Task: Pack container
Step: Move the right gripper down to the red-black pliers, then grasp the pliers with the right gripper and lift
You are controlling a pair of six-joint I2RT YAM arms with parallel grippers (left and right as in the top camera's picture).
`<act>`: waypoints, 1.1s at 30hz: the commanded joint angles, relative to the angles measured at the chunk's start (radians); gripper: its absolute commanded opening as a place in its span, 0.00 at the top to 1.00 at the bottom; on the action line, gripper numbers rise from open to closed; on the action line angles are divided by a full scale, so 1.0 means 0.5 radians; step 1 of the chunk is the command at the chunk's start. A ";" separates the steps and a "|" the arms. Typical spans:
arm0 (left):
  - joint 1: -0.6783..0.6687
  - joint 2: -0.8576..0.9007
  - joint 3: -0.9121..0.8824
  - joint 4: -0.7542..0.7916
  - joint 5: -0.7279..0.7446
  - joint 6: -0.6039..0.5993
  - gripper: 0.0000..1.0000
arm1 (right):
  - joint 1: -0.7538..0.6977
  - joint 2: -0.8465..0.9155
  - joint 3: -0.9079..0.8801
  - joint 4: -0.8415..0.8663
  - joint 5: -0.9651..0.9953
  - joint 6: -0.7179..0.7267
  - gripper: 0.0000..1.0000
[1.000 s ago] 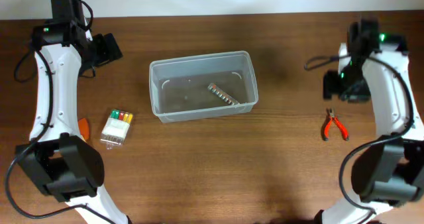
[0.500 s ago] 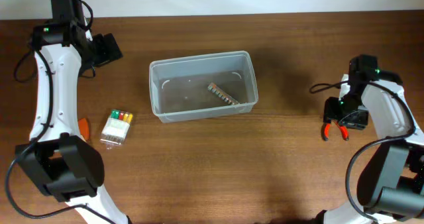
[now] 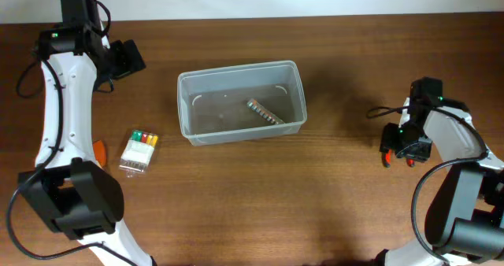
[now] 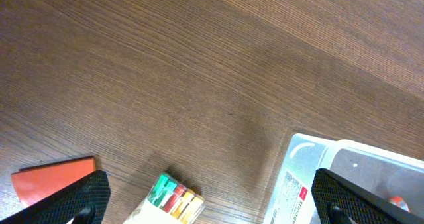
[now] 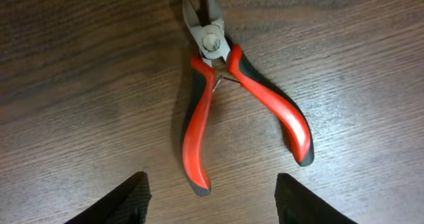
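Container [image 3: 240,102], clear tub with a metal strip [image 3: 265,112] inside, well to the left of your right claw [image 5: 213,196], that claw released, fingers [image 5: 126,201] spread astride red-handled pliers [image 5: 201,111], grasping nothing, your left claw [image 4: 211,191] wide open, container to its right

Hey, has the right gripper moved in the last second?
Yes. In the overhead view the right gripper has travelled from level with the container down toward the bottom of the picture, and now hangs open over the red pliers.
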 commanded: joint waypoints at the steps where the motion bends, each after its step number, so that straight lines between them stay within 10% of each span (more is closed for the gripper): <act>1: 0.005 -0.027 0.030 -0.002 -0.008 0.009 0.01 | -0.014 -0.034 -0.023 0.011 -0.012 0.052 0.39; 33: 0.005 -0.027 0.030 -0.002 -0.008 0.009 0.01 | -0.011 0.186 -0.182 0.323 -0.045 0.189 0.39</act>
